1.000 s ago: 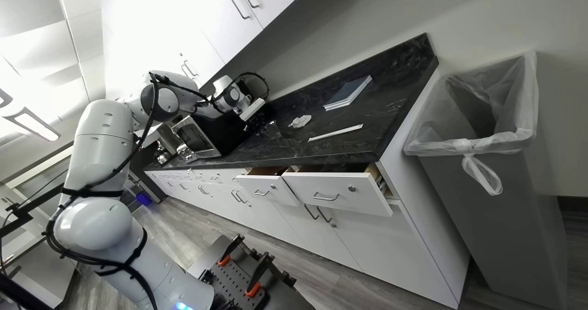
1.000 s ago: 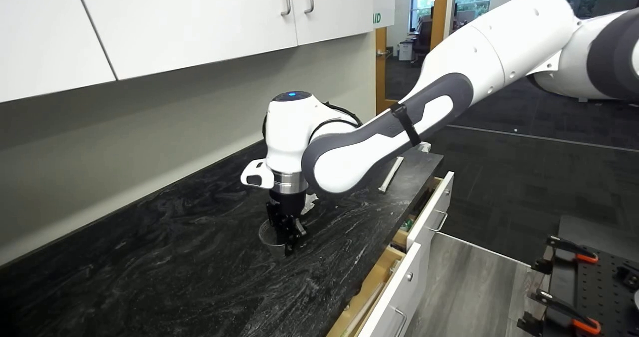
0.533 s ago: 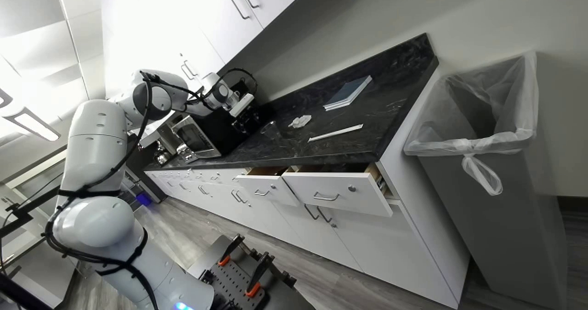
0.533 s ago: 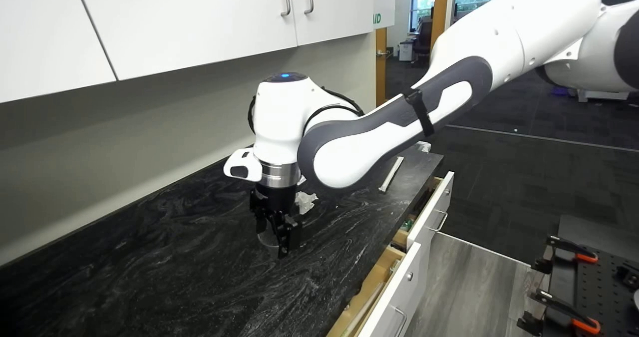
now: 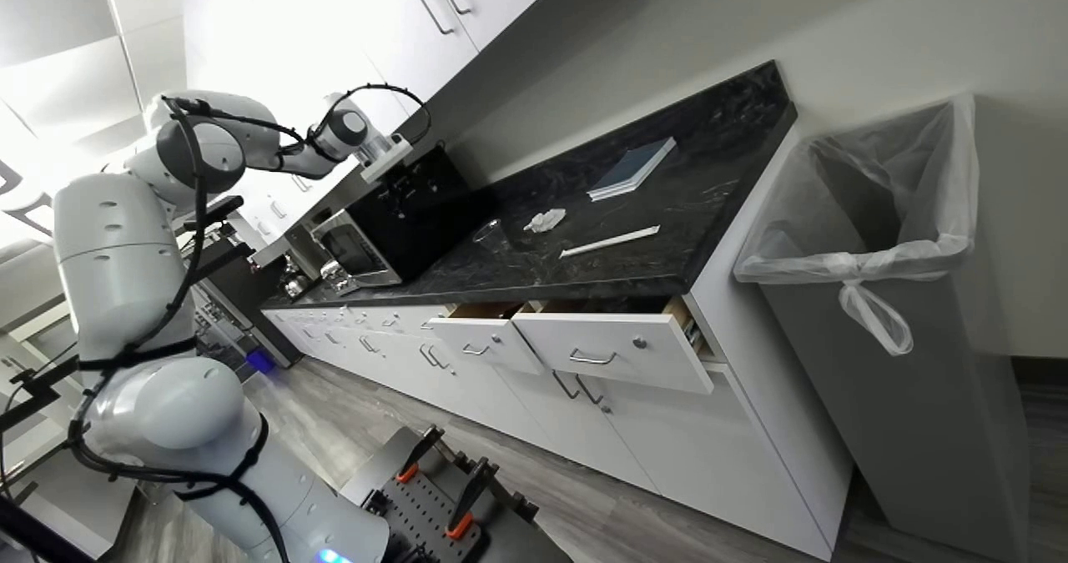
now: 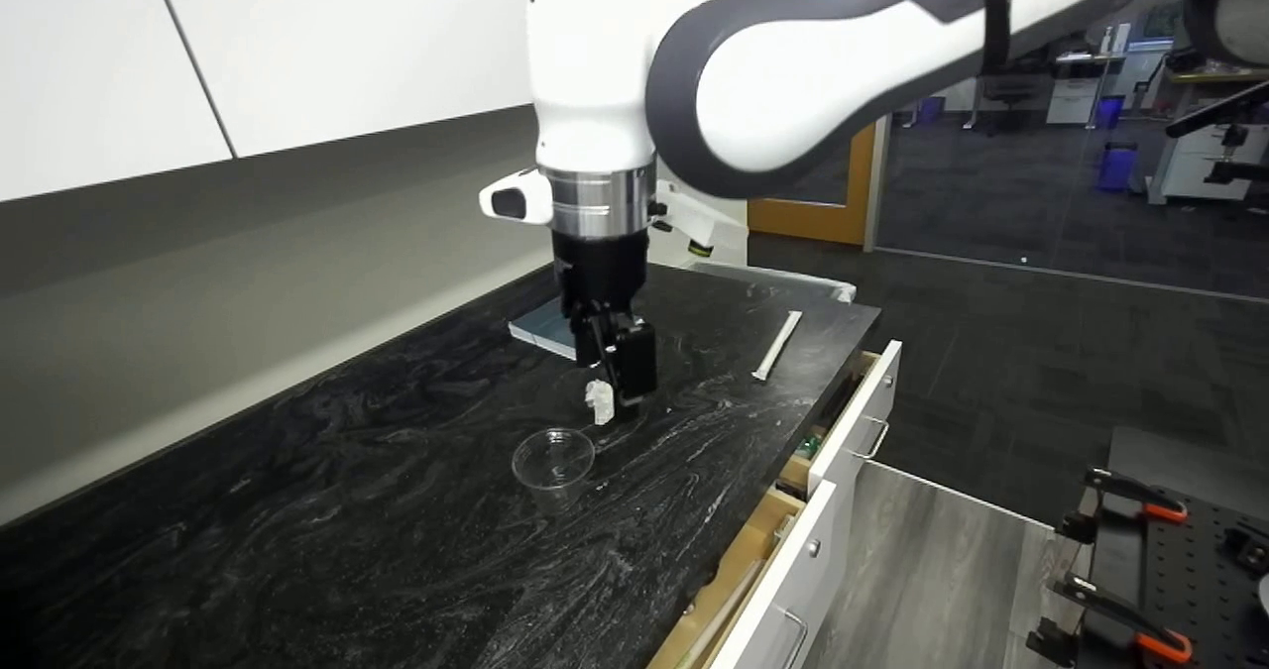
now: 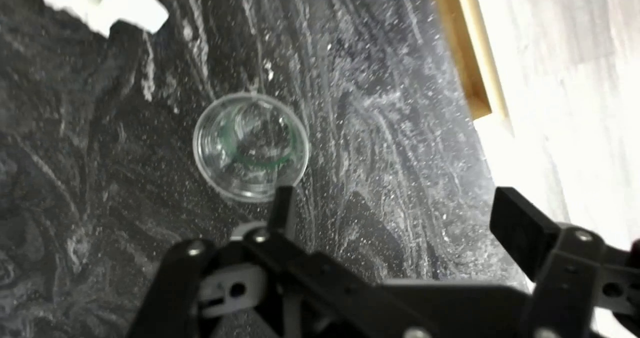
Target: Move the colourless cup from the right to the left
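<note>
The colourless cup (image 6: 553,469) stands upright on the dark countertop, see-through with a round rim. It also shows as a faint outline in an exterior view (image 5: 492,236). From above, the wrist view has the whole cup (image 7: 250,147) at upper left of the jaws, its near rim just overlapped by one fingertip. My gripper (image 7: 395,213) is open, and only countertop shows between its fingers. In an exterior view the gripper (image 6: 620,377) hangs in the air above the counter, apart from the cup.
Crumpled white paper (image 6: 601,401) lies behind the cup. A long pale stick (image 5: 609,242) and a blue book (image 5: 632,168) are farther along the counter. Two drawers (image 5: 613,346) are pulled out below its front edge. Wall cabinets (image 6: 377,35) hang overhead; a lined bin (image 5: 884,296) stands at the counter's end.
A second ago my gripper was down at the cup. Its jaws have spread wider, and it has risen clear of the cup. The cup stays about where it was on the counter.
</note>
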Robot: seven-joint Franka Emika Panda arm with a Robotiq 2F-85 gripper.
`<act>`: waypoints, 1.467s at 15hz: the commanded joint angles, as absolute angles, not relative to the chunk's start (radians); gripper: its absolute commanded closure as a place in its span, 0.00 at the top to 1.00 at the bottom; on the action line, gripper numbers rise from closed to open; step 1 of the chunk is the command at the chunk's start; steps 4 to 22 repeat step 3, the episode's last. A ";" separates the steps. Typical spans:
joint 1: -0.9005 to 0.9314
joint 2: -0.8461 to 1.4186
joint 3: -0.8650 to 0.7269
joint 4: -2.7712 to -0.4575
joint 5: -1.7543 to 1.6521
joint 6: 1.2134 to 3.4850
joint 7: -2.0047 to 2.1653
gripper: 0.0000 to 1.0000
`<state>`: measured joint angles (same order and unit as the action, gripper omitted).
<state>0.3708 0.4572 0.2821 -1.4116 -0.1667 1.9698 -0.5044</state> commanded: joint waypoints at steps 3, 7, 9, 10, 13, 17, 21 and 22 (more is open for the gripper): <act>0.312 0.288 0.284 -1.534 -0.033 1.745 -0.353 1.00; 0.312 0.288 0.284 -1.534 -0.033 1.745 -0.353 1.00; 0.312 0.288 0.284 -1.534 -0.033 1.745 -0.353 1.00; 0.312 0.288 0.284 -1.534 -0.033 1.745 -0.353 1.00; 0.312 0.288 0.284 -1.534 -0.033 1.745 -0.353 1.00; 0.312 0.288 0.284 -1.534 -0.033 1.745 -0.353 1.00; 0.312 0.288 0.284 -1.534 -0.033 1.745 -0.353 1.00; 0.312 0.288 0.284 -1.534 -0.033 1.745 -0.353 1.00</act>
